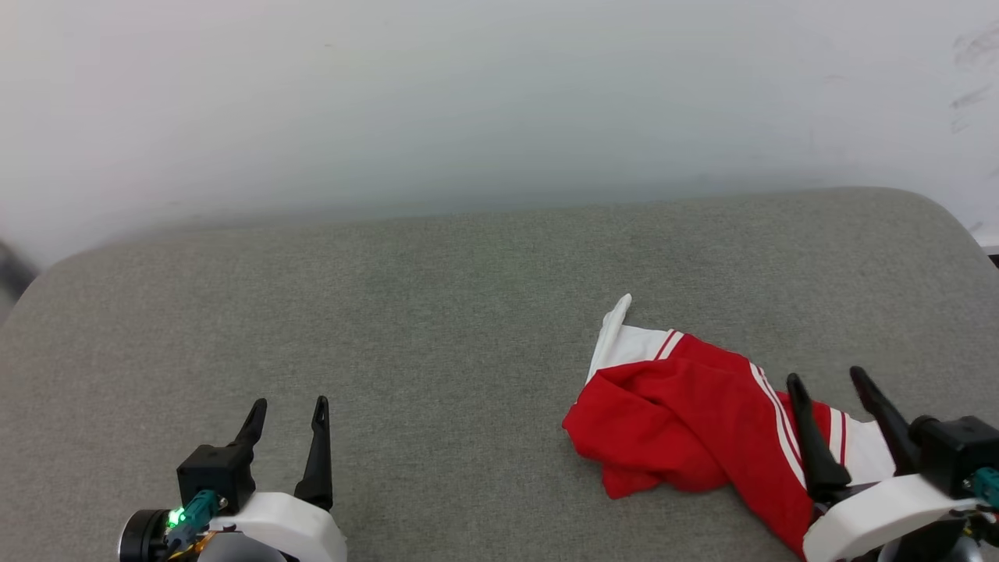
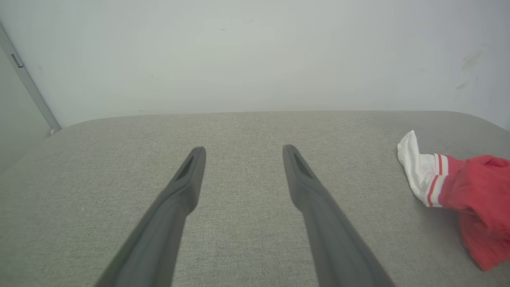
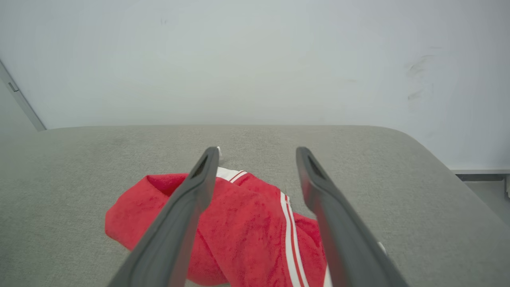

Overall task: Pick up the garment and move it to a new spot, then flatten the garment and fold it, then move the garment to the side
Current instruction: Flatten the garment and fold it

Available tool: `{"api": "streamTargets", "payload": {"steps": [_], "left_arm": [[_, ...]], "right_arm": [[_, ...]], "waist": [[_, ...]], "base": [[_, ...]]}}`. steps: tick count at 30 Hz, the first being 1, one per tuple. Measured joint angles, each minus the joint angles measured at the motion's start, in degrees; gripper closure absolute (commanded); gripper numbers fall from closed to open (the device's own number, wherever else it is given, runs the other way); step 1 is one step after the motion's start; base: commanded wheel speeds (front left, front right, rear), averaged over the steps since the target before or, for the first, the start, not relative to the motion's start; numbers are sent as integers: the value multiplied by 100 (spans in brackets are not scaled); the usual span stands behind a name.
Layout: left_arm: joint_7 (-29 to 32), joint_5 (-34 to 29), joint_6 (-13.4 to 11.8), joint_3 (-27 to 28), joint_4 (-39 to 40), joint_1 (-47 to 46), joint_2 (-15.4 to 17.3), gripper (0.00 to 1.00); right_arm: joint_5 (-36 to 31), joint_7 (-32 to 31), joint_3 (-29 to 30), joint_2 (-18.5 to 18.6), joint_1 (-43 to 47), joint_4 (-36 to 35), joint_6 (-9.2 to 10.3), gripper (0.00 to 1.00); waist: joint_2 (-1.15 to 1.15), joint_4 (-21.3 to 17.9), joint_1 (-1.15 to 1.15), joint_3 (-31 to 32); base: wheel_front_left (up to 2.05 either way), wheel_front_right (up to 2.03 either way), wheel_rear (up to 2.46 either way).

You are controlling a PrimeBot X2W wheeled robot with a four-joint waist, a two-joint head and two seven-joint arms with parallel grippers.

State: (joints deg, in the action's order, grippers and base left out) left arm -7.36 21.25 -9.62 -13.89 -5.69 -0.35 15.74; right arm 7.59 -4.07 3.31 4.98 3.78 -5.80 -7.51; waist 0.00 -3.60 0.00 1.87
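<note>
— On the tabletop's (image 1: 429, 312) right side, why is the garment (image 1: 687, 421) seen crumpled in a red-and-white heap?
— No flattening is yet done. The right pincer (image 1: 826, 375) is held spread just above it, nothing pinched. The left pincer (image 1: 289, 401) is held spread over bare surface, well apart, presumably for the smoothing step.

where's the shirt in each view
Head view: shirt lies crumpled at lower right, with the right gripper over its right end.
Left wrist view: shirt at the right edge, partly cut off.
Right wrist view: shirt at lower middle, under the right gripper.
Shared landmark: its white sleeve with red stripes.
</note>
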Motion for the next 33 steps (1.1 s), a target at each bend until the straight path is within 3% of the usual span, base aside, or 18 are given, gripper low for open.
{"api": "streamTargets", "payload": {"steps": [7, 14, 21, 24, 33], "left_arm": [[179, 10, 29, -102, -4, -25, 37, 0], [726, -138, 573, -871, -218, -906, -200, 0], [1887, -100, 1298, -1679, -782, -2068, -609, 0], [2441, 37, 1493, -1944, -1117, -2389, -727, 0], [3755, 477, 1689, -2614, -2162, -3173, -715, 0]], "right_arm": [[58, -104, -294, -133, 152, -324, 0, 0], [60, -208, -366, -160, 145, -487, 0, 0], [60, -261, -337, -175, 81, -630, 0, 0], [68, -278, -326, -178, 64, -673, 0, 0], [183, -158, -335, -190, -172, -619, 0, 0]], "waist": [[0, -145, 0, 33], [0, -290, 0, -38], [0, -509, 0, -274], [0, -622, 0, -407], [0, -937, 0, -917]], "base": [[0, 0, 0], [0, 0, 0], [0, 0, 0], [0, 0, 0], [0, 0, 0]]}}
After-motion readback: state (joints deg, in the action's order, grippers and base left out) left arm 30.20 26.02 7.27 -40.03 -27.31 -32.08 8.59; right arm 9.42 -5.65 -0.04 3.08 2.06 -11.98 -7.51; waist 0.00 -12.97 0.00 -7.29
